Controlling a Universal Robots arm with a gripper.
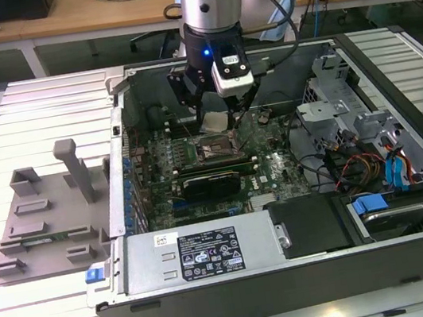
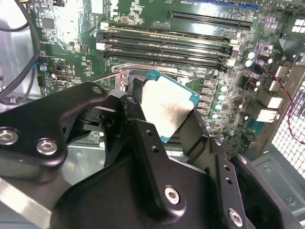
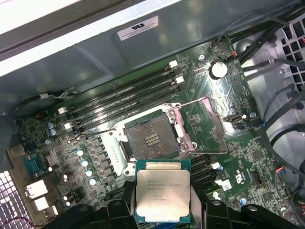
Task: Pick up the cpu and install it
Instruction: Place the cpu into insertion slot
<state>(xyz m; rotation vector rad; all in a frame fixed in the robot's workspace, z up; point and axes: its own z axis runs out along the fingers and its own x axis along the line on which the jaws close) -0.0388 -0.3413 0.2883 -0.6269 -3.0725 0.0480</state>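
Gripper [image 2: 163, 118] clamps the cpu [image 3: 162, 195] by two opposite edges. The chip hangs above the open socket [image 3: 151, 140], just short of it and clear of the contacts.

Risk, as judged: the chip sits tilted in the second wrist view, so a skewed descent could bend contacts.

Beyond the socket, the raised retention lever [image 3: 215, 123] and memory slots [image 3: 124, 95] crowd the fingers.

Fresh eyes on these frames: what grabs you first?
The silvery cpu, pinched in the black gripper above the green motherboard. Right by it sits the open, empty socket. In the exterior view the opened computer case dominates, with a grey tray on the exterior view's left of it.
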